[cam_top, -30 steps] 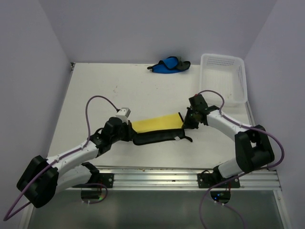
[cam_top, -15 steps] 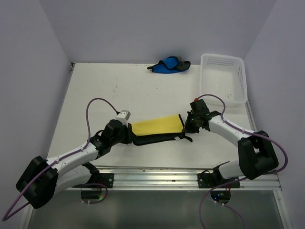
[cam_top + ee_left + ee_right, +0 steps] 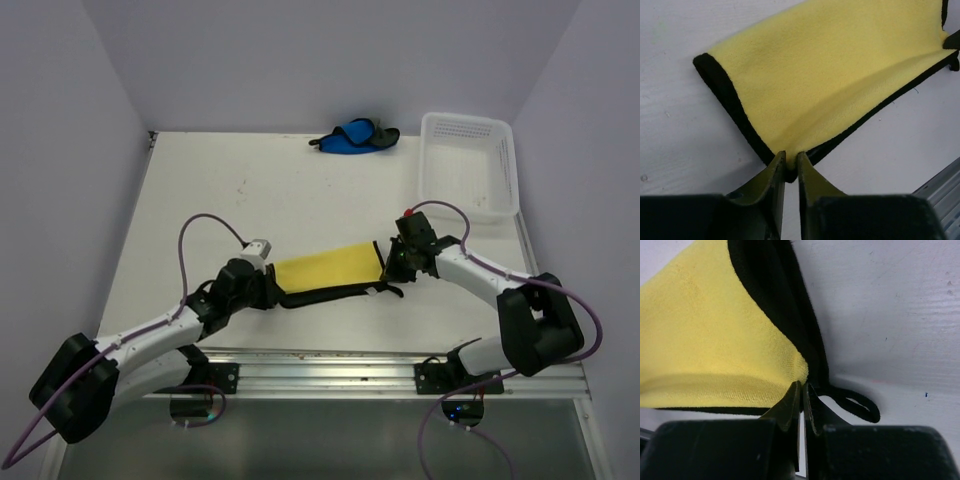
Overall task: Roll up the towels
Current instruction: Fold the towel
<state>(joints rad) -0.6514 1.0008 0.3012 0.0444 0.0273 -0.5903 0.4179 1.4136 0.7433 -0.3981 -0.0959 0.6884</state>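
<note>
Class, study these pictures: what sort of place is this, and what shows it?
Probably a robotics lab test cell: a left arm and right arm bolted to a metal rail at a plain white table, bare walls boxing it in, and a yellow towel, blue towel and white basket as props.

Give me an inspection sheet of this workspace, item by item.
Surface: white table, a few small specks.
Job's things: yellow towel lies unrolled between the arms; blue towel bunched at the far edge.
Clutter: white perforated basket at far right.
Grippers: left gripper pinches the yellow towel's left near corner; right gripper pinches its right corner, beside the loop.
Cables: purple cables loop above both arms, off the towels.
Surroundings: pale walls on three sides; metal rail at the near edge.
</note>
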